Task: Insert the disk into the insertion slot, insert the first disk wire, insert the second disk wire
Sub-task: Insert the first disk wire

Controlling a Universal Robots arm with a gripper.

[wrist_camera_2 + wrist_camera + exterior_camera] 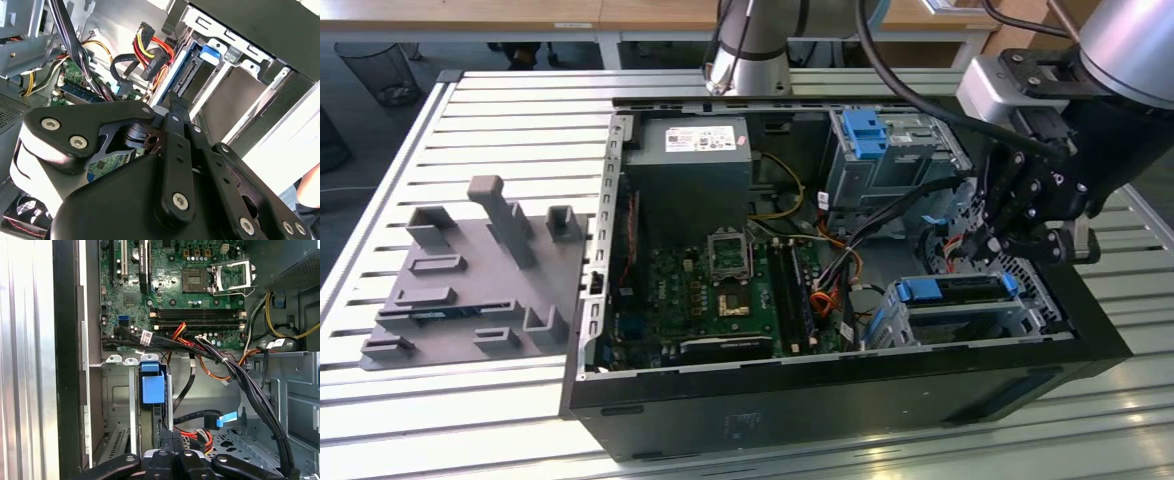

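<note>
Open computer case lies on a slatted table.

Disk: seated in the slot, at the near corner of the case on the exterior view's right. Its blue carrier shows at the slot's open top. In the first wrist view the blue end of the disk stands between the slot's perforated metal walls. The second wrist view shows the disk edge-on in the slot.

Gripper: lowered inside the case, just beyond the far side of the disk. In both wrist views the fingertips lie side by side with no gap visible. Nothing can be seen held between them. They are close to the disk's end; contact cannot be confirmed.

Wires: a connector with red, yellow and black leads hangs loose beyond the gripper, clear of the disk. A black cable with a blue plug also lies free on the case floor beside the slot.

Motherboard sits to the exterior view's left of the slot. A grey fixture plate rests on the table, left of the case.
</note>
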